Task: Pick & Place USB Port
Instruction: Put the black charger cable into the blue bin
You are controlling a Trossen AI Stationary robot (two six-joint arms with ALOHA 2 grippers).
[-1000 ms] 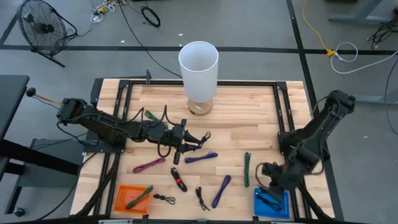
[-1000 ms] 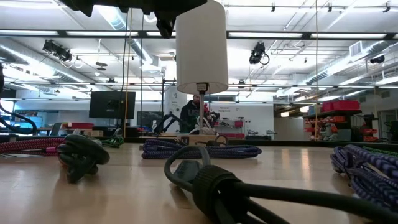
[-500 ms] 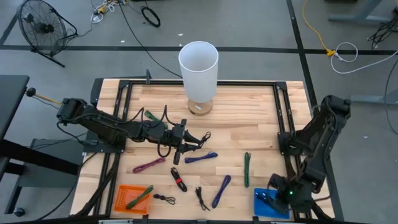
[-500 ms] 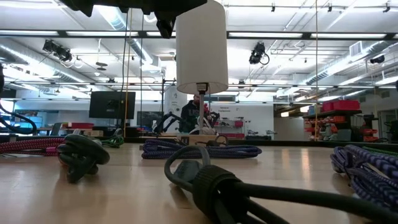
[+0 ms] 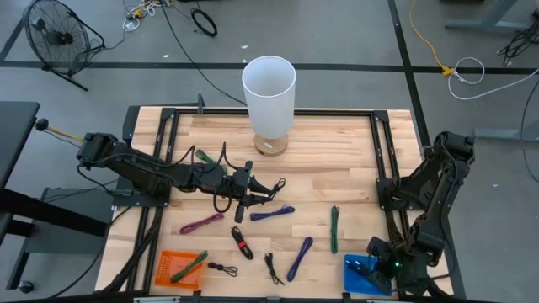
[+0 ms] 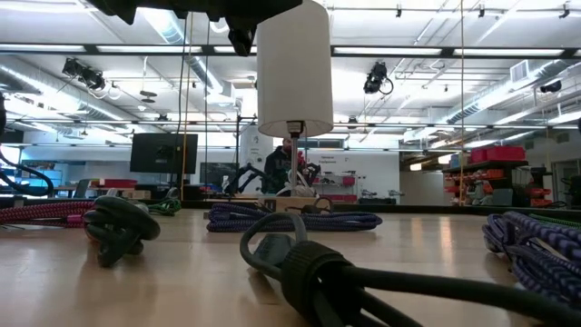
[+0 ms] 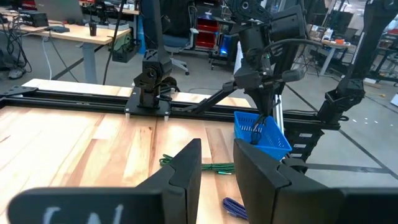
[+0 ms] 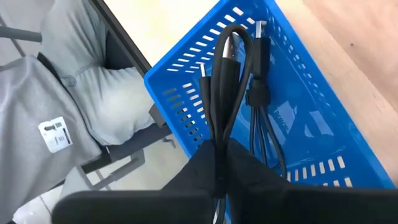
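My right gripper (image 8: 219,149) is shut on a bundled black USB cable (image 8: 231,68) over the blue basket (image 8: 311,124) at the table's near right corner (image 5: 358,279). In the left wrist view the same cable (image 7: 257,127) hangs from that gripper down into the basket (image 7: 268,138). My left gripper (image 7: 217,168) is held level above the middle of the table (image 5: 253,199), open, with nothing between its fingers. A loose black cable (image 5: 266,187) lies just beyond it. My right gripper pinches the bundle's looped end (image 8: 217,140) between its two fingers, coming from above and slanting down. The strands run away from the fingers along their line. The bundle hangs below them with its plug ends (image 8: 260,30) inside the basket's rim; whether they touch its floor I cannot tell.
Loose cables lie across the near half of the table: purple (image 5: 272,213) (image 5: 300,257), magenta (image 5: 202,223), green (image 5: 334,227), black (image 5: 242,242) (image 5: 273,268). An orange basket (image 5: 168,259) with a green cable sits near left. A white cylinder (image 5: 269,84) stands at the far middle.
My right gripper has swung toward the table's near right corner and sunk, tipping more steeply down, carrying the black cable over the blue basket. It has stayed shut. For the last half second it has hardly moved.
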